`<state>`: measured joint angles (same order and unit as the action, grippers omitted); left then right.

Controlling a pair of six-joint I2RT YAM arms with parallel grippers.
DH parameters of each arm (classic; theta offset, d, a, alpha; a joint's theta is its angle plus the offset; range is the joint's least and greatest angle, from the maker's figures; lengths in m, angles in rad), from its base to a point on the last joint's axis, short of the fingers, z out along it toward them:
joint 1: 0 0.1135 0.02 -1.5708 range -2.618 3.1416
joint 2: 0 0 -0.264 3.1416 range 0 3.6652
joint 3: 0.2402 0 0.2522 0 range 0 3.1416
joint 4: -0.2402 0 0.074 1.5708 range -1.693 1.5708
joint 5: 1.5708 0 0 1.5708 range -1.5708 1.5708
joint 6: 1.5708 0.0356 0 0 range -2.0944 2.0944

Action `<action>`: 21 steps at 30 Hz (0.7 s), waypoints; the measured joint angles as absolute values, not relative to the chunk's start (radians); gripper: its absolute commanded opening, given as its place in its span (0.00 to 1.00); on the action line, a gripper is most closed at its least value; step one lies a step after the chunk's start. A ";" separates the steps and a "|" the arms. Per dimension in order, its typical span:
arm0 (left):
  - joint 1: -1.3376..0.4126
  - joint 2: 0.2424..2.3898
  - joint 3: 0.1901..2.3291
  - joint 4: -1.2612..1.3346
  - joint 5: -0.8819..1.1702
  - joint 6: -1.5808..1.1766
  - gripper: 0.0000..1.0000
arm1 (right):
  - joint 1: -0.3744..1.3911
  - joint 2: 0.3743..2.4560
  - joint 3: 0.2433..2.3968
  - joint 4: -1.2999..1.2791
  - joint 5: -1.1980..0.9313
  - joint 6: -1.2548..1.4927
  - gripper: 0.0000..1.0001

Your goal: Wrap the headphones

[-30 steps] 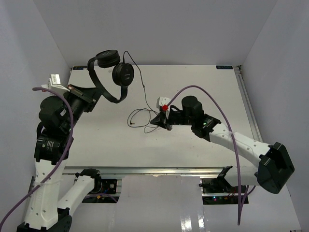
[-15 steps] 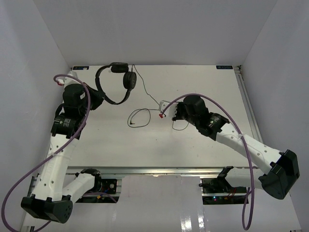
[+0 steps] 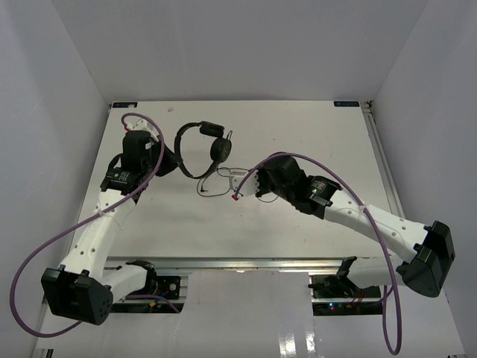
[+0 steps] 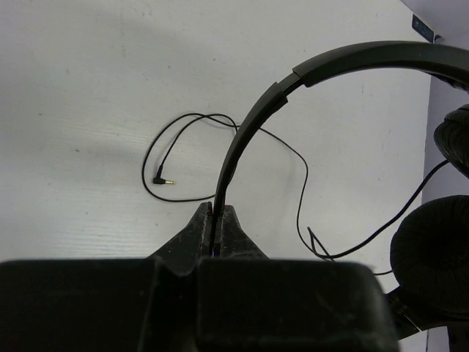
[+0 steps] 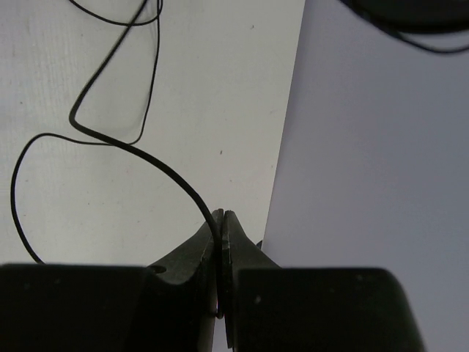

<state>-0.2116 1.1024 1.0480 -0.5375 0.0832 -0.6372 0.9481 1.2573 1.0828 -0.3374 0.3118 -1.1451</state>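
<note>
The black headphones [image 3: 200,149] hang above the left middle of the table, their two earcups [image 3: 219,148] to the right of the arched headband [image 4: 249,132]. My left gripper [image 3: 174,159] is shut on the middle of the headband, as the left wrist view shows at the fingertips [image 4: 216,210]. The thin black cord [image 4: 300,191] loops loosely on the table, its plug [image 4: 163,180] lying free. My right gripper [image 3: 252,185] is shut on the cord [image 5: 146,158], which runs out from between the closed jaws [image 5: 222,214].
The white table [image 3: 313,134] is walled by pale panels at the back and both sides. Thick purple robot cables [image 3: 45,253] arc beside each arm. A metal rail [image 3: 238,262] runs along the near edge.
My left arm has carried the headphones from the back left corner rightward and nearer, toward the table's middle. My right gripper has shifted right with the cord still in it.
</note>
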 measured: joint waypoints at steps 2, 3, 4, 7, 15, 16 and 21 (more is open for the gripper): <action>-0.236 1.125 1.042 -0.524 0.092 -0.630 0.00 | 0.982 1.275 1.083 -0.336 0.328 -1.156 0.08; -0.251 1.140 1.038 -0.519 0.094 -0.625 0.00 | 1.001 1.282 1.083 -0.334 0.337 -1.159 0.08; -0.265 1.157 1.033 -0.516 0.094 -0.620 0.00 | 1.018 1.288 1.083 -0.331 0.347 -1.162 0.08; -0.300 1.202 1.006 -0.515 0.094 -0.605 0.00 | 1.052 1.307 1.096 -0.328 0.367 -1.166 0.08; -0.335 1.266 0.949 -0.510 0.094 -0.568 0.00 | 1.054 1.302 1.201 -0.311 0.378 -1.157 0.08; -0.342 1.275 0.948 -0.505 0.097 -0.564 0.00 | 1.054 1.300 1.202 -0.311 0.376 -1.156 0.08; -0.389 1.307 0.948 -0.490 0.112 -0.534 0.00 | 1.042 1.299 1.208 -0.320 0.354 -1.139 0.08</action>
